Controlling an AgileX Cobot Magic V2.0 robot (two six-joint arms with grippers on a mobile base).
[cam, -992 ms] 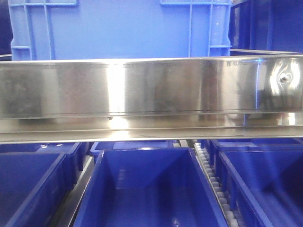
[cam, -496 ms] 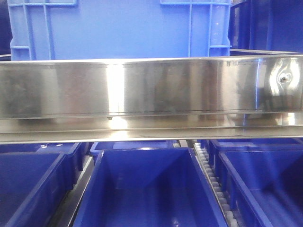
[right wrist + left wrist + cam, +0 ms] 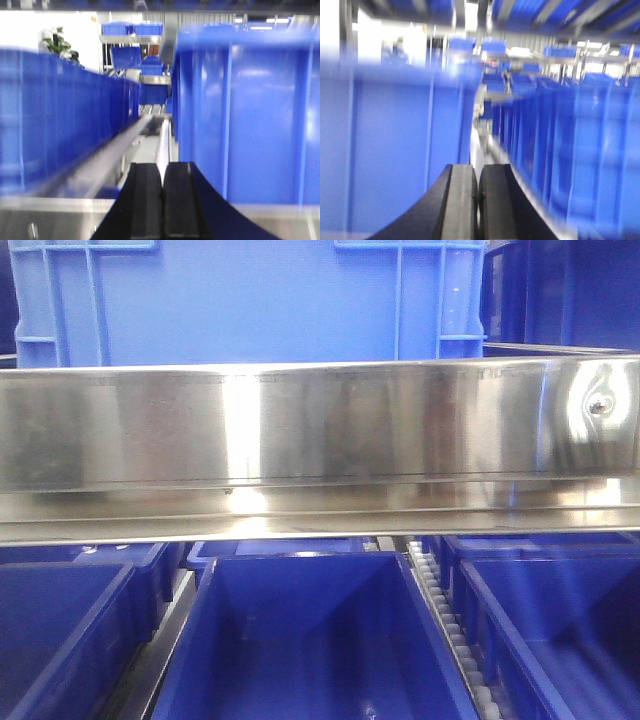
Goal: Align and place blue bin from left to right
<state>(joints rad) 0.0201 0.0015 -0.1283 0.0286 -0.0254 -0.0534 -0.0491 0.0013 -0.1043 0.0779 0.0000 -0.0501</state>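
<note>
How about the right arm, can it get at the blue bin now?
Probably yes: the shut right gripper sits just beside the blue bin's ribbed wall, nothing visibly between them.

Front view, items counted:
- One light sky-blue bin (image 3: 250, 300), upper centre.
- One navy crate (image 3: 565, 290), upper right, seen in part.
- One steel rail (image 3: 320, 430) across the middle.
- Three royal-blue tubs along the lower edge: left tub (image 3: 60, 640), centre tub (image 3: 310, 640), right tub (image 3: 570, 640). More sit behind them, number indeterminate.
- One roller track (image 3: 450, 625), lower right.

Wrist views: two grippers, left gripper (image 3: 479, 200) and right gripper (image 3: 162, 200). The crate rows are too blurred to count.
</note>
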